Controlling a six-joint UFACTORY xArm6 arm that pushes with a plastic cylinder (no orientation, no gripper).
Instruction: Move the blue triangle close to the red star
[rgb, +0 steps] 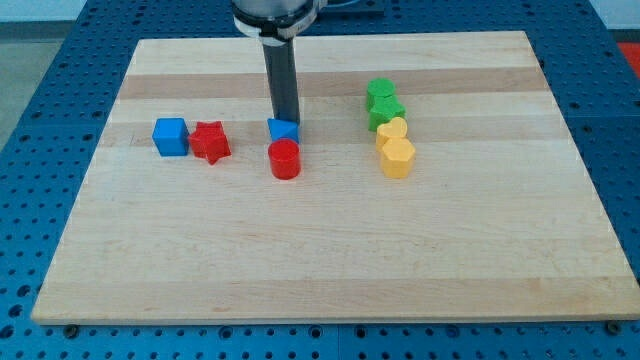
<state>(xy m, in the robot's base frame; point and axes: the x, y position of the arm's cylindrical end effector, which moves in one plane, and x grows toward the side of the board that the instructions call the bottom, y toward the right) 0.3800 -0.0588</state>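
Note:
The blue triangle lies near the board's middle, just above a red cylinder that touches it. The red star lies to the view's left of the triangle, with a gap between them, touching a blue cube on its left. My tip comes down from the view's top and stands at the triangle's upper right edge, touching or almost touching it.
Two green blocks and two yellow blocks stand in a column at the view's right of centre. The wooden board lies on a blue perforated table.

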